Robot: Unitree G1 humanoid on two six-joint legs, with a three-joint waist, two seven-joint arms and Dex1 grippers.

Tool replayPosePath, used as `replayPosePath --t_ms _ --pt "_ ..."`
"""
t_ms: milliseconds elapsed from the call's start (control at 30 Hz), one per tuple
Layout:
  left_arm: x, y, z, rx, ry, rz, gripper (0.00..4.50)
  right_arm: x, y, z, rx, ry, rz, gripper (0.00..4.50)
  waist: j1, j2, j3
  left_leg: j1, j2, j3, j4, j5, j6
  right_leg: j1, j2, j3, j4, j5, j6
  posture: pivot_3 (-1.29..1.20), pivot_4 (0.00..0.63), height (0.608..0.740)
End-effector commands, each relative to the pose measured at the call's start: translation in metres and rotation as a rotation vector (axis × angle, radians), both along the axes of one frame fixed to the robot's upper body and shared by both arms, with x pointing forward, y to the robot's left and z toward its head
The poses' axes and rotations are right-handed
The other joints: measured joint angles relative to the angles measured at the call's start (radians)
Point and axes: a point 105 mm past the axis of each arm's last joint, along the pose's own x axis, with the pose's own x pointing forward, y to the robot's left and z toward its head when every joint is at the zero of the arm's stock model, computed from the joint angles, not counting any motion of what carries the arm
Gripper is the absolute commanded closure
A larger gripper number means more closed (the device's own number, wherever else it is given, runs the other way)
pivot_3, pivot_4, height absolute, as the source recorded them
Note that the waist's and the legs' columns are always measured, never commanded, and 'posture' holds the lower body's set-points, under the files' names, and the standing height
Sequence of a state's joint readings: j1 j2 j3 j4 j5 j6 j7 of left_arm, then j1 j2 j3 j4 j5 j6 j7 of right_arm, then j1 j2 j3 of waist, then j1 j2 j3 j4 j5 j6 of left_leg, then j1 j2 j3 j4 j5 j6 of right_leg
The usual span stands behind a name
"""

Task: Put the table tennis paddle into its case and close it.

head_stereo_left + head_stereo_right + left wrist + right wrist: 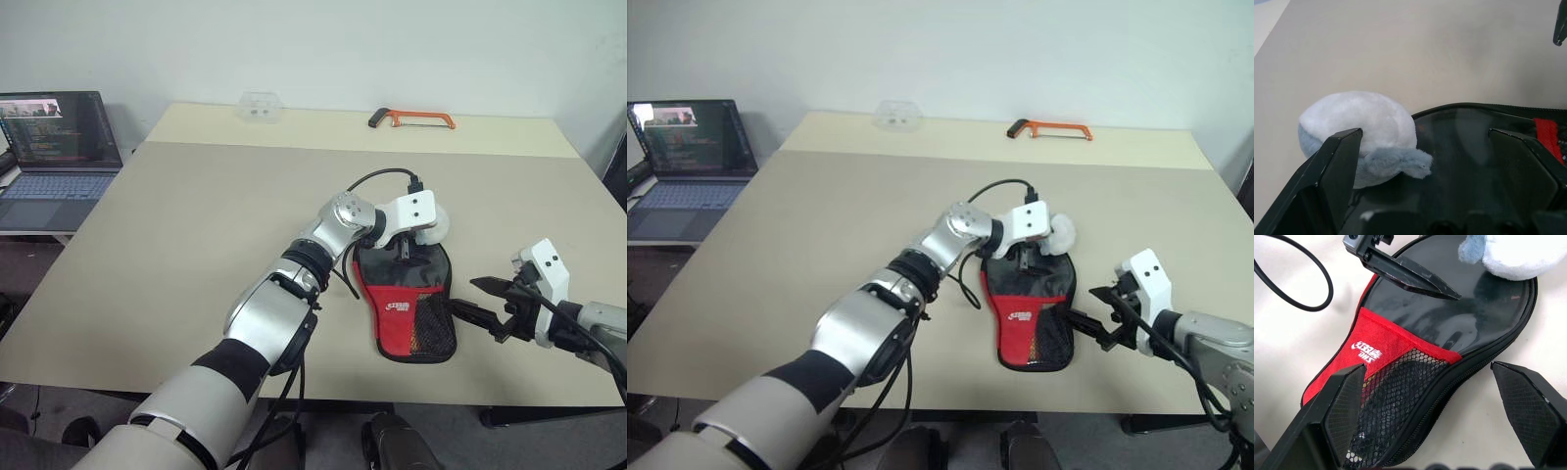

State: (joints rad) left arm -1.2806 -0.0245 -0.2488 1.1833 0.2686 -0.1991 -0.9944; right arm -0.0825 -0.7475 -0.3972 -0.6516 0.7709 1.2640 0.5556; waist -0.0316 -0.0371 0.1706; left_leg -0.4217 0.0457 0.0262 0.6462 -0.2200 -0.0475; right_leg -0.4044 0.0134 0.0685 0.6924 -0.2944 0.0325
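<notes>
Paddle-shaped black fabric case [409,304] w/ red panel and mesh pocket lies flat near table's [196,245] front edge. Left gripper [413,247] reaches across over its far end, fingers spread, empty, beside a small white-and-grey plush toy [437,227]. Right gripper [477,302] hovers just right of case, fingers spread, empty.

office: laptop [57,147], plain table [196,235]

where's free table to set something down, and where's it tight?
Free: the wide stretch of table left of the left arm toward the laptop, and the band between the case and the hacksaw. Tight: around the case, with the left gripper and plush toy at its top and the right gripper beside it.
</notes>
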Motion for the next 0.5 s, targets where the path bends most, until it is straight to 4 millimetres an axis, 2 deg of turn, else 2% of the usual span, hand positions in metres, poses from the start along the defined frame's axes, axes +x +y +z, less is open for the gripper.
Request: replayPosePath --t_ms 33,167,233,300,400,433,500 --pt "-0.003 0.013 0.032 -0.096 -0.031 -0.070 0.02 -0.003 -0.016 0.003 0.049 0.038 -0.087 0.00 -0.001 0.000 0.000 0.000 0.000 0.000 0.000 0.000 0.000 0.000 0.000 0.000 0.000 0.000 0.000 0.00 0.150 0.740" --pt "-0.012 0.034 0.079 -0.207 -0.045 -0.114 0.02 -0.009 -0.028 -0.002 0.123 0.125 -0.171 0.00 -0.001 0.000 0.000 0.000 0.001 0.001 0.000 0.000 0.000 -0.001 0.000 0.001 0.001 0.000 -0.001 0.00 0.150 0.740" --pt "-0.017 0.045 0.085 -0.187 -0.077 -0.126 0.02 -0.011 -0.027 -0.002 0.179 0.155 -0.182 0.00 0.000 0.001 0.000 0.000 0.001 0.000 0.000 0.000 0.000 -0.001 0.000 0.000 0.002 0.000 -0.001 0.00 0.150 0.740" --pt "-0.021 0.051 0.086 -0.171 -0.086 -0.127 0.02 -0.012 -0.025 -0.002 0.207 0.170 -0.179 0.00 0.000 0.002 -0.001 0.001 0.001 0.000 0.000 0.000 0.000 -0.001 0.000 0.001 0.001 0.000 -0.001 0.00 0.150 0.740" --pt "-0.029 0.076 0.064 -0.069 -0.056 -0.152 0.02 -0.014 -0.016 -0.012 0.283 0.212 -0.161 0.00 -0.001 0.004 -0.002 0.002 0.001 0.001 0.000 0.000 0.000 0.001 0.000 0.001 0.002 0.000 -0.001 0.00 0.150 0.740" --pt "-0.033 0.089 0.051 -0.016 -0.035 -0.162 0.02 -0.015 -0.013 -0.020 0.311 0.245 -0.170 0.00 -0.002 0.004 -0.002 0.003 0.001 0.001 0.000 0.000 0.000 0.001 0.000 0.002 0.002 0.000 -0.001 0.00 0.150 0.740" --pt "-0.040 0.107 0.039 0.024 0.013 -0.156 0.02 -0.017 -0.007 -0.037 0.346 0.310 -0.188 0.00 -0.010 0.004 -0.002 0.004 0.002 0.001 0.000 0.000 0.000 0.000 0.001 0.002 0.003 0.000 -0.001 0.00 0.150 0.740"
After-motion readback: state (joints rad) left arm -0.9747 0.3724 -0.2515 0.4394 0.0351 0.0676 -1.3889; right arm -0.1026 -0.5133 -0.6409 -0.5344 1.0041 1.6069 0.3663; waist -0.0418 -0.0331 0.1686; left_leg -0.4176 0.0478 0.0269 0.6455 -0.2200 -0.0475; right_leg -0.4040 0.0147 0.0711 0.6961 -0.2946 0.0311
